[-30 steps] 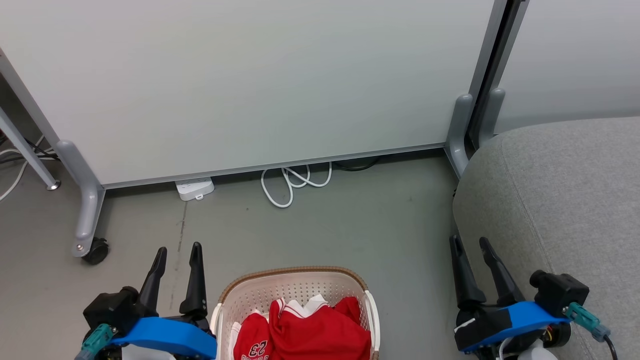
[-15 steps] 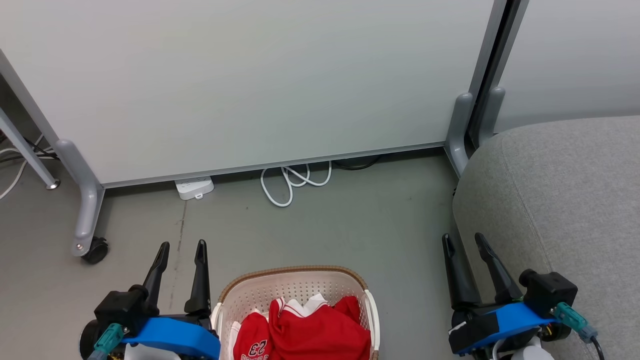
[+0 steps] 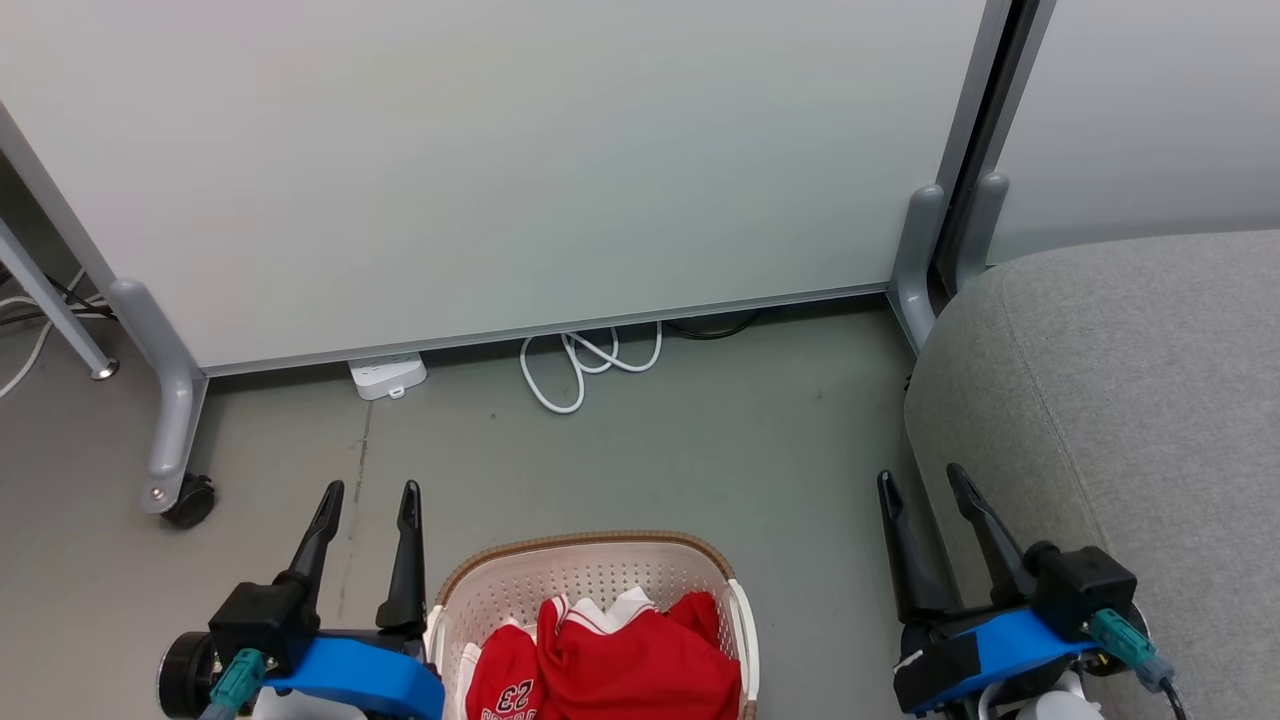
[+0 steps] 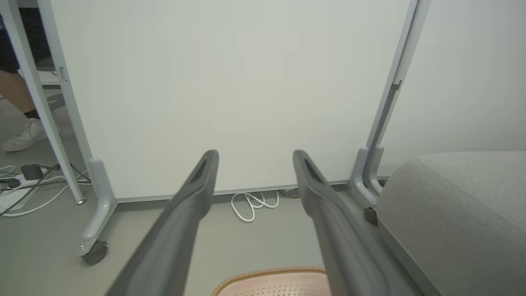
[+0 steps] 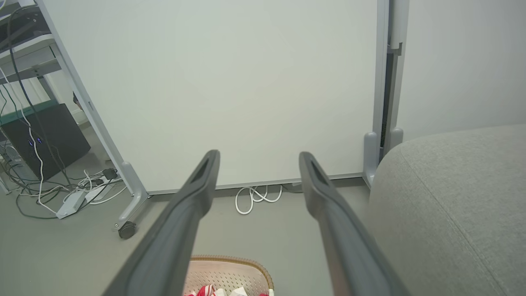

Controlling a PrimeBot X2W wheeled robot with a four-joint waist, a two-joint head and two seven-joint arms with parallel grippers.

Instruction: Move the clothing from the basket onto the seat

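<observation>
Red clothing (image 3: 615, 665) with white trim and a "23" print lies bunched in the cream basket (image 3: 585, 560), which stands on the floor at the bottom middle of the head view; the basket's brown rim (image 4: 267, 275) also peeks into the left wrist view and the basket (image 5: 230, 271) into the right wrist view. The grey seat (image 3: 1130, 400) rises at the right. My left gripper (image 3: 370, 492) hovers just left of the basket, open and empty. My right gripper (image 3: 920, 478) hangs open between the basket and the seat's edge, holding nothing.
A white partition panel (image 3: 500, 160) on castered feet (image 3: 185, 500) closes off the back. A white cable coil (image 3: 585, 365) and a power strip (image 3: 388, 375) lie at its base. A person's shoe (image 4: 24, 135) and more cables (image 5: 70, 193) are beyond the panel's left side.
Both grippers have shifted slightly inward and forward toward the basket, still open. The basket and clothing have not moved.
</observation>
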